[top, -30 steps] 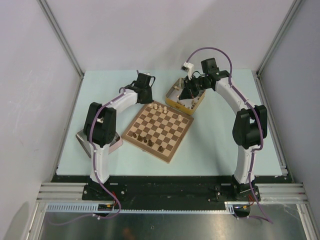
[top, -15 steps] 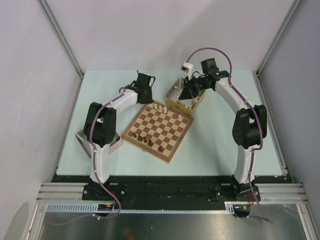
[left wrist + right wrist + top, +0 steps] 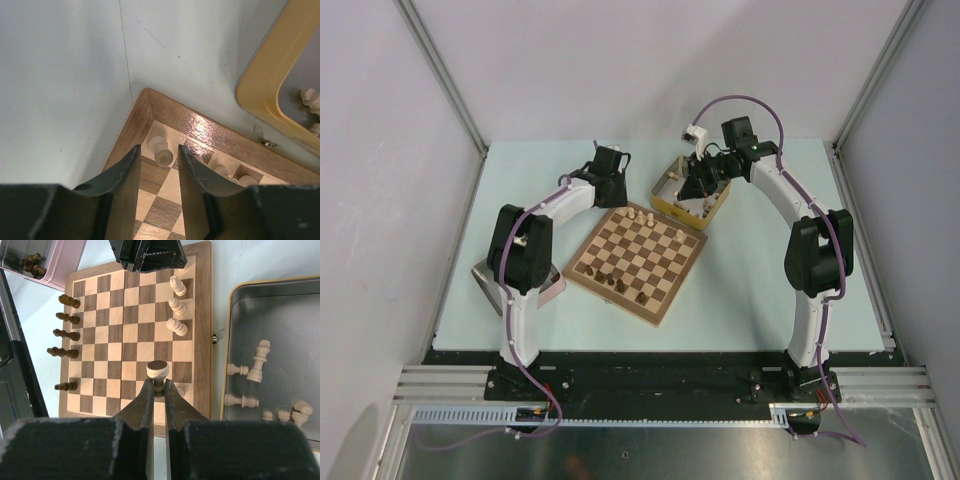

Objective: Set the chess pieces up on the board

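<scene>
I had both arms at the board (image 3: pixel 638 262).
Left fingers (image 3: pixel 122 180) stood apart, corner piece (image 3: pixel 161 150) between them; right fingers (image 3: pixel 144 407) clamped a pale piece (image 3: pixel 157 370).

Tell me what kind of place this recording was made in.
Most likely a lab robot cell, not a home: a pale green table walled by plain white panels on aluminium posts, two robot arms mounted at its near edge, and a chessboard beside a yellow tin of chess pieces.
</scene>
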Tool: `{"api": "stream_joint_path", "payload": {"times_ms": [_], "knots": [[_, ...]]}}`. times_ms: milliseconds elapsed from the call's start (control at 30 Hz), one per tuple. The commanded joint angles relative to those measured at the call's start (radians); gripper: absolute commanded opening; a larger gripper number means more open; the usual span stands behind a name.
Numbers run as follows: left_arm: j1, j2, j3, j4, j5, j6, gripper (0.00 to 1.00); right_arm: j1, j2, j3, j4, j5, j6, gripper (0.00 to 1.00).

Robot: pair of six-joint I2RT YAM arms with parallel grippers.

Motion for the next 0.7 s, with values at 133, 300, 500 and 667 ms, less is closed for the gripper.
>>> {"api": "stream_joint_path", "payload": {"times_ms": [133,300,500,667], "knots": [[0.002,-0.109,0.035,0.009,0.010,-0.021,0.44,-0.002,-0.009,0.042,0.001,-0.007,-0.005,0.04],[0.009,-0.172,0.024,0.008,0.012,-0.026,0.54,-0.004,-0.012,0.042,-0.016,-0.001,-0.016,0.04],[0.015,-0.252,-0.014,0.009,0.028,-0.014,0.66,-0.011,-0.007,0.062,-0.055,0.065,-0.055,0.05],[0.018,-0.366,-0.069,0.011,-0.010,0.005,0.73,-0.024,0.053,0.145,-0.123,0.154,-0.103,0.05]]}}
